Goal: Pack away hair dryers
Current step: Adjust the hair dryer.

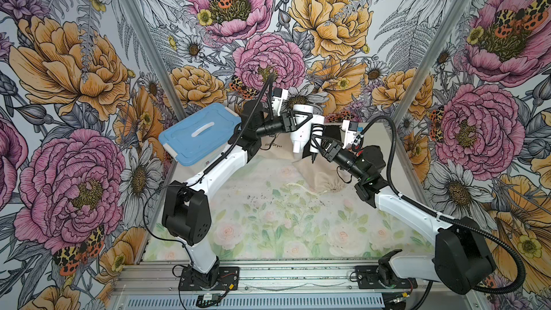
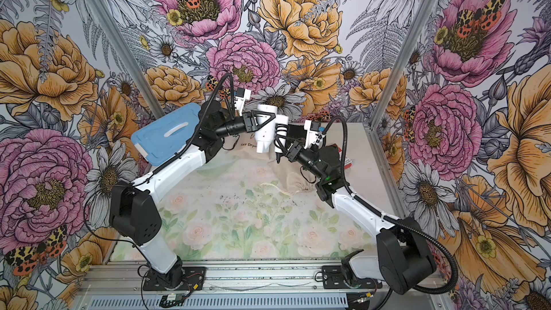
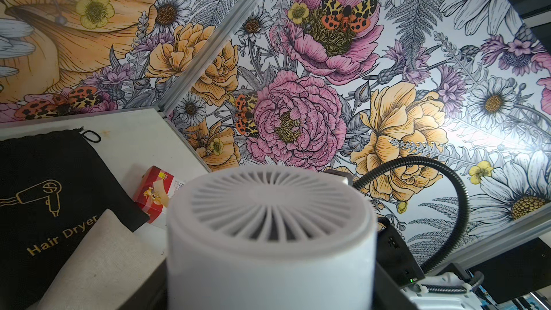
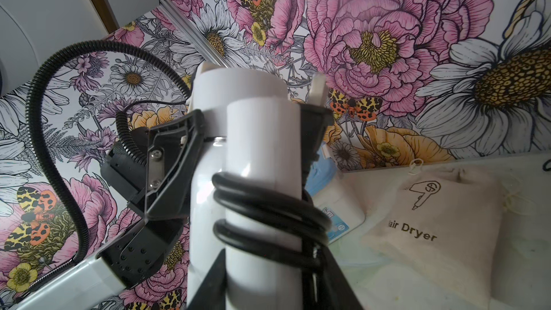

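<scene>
Hanging in the air, the white dryer sits clear above the back of the counter, black cord coiled round its handle. Left claw has the barrel clamped, fingers spread wide round it. Right claw sits at the handle, a finger either side. Pinching or just framing it, I can't tell. Below, a beige pouch lies on the counter. A black pouch lies further back, and a blue-lidded box stands by the left arm.
</scene>
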`<state>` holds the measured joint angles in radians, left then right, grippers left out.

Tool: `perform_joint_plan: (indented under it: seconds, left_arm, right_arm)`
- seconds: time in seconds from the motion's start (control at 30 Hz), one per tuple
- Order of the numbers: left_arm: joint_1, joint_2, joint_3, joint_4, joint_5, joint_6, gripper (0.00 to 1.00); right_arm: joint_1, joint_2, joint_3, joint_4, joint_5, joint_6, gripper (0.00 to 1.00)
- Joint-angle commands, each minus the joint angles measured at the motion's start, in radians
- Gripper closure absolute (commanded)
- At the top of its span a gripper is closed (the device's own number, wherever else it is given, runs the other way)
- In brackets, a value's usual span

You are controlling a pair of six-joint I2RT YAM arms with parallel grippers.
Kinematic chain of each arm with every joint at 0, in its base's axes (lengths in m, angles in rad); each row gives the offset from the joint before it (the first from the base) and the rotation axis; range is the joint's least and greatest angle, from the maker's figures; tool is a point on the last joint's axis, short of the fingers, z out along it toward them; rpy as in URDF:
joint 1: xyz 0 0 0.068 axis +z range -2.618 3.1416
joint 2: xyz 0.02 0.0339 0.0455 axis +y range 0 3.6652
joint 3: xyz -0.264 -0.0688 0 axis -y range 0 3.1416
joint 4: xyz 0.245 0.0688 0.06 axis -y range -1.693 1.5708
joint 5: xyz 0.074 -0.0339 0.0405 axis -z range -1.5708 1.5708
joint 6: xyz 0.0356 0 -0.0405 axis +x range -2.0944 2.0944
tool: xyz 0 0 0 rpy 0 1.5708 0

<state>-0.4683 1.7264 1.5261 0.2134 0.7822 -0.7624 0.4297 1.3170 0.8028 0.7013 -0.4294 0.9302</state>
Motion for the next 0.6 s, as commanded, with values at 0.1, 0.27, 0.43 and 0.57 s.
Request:
perform_joint_plan:
  seconds: [0.1, 0.27, 0.43, 0.57]
  left_arm:
    - [-0.003, 0.001, 0.019, -0.022, -0.02, 0.041, 0.33]
    - [0.001, -0.004, 0.04, -0.136, -0.057, 0.128, 0.21]
    - [0.028, -0.035, 0.049, -0.26, -0.126, 0.232, 0.1]
    - [0.063, -0.058, 0.046, -0.306, -0.148, 0.263, 0.09]
  right_arm:
    - [0.002, -0.01, 0.039, 0.057, 0.03, -0.053, 0.85]
    - [-0.001, -0.012, 0.042, 0.053, 0.053, -0.066, 0.87]
    - [-0.005, -0.021, 0.038, 0.028, 0.08, -0.093, 0.87]
    - [-0.01, -0.031, 0.028, -0.019, 0.108, -0.131, 0.87]
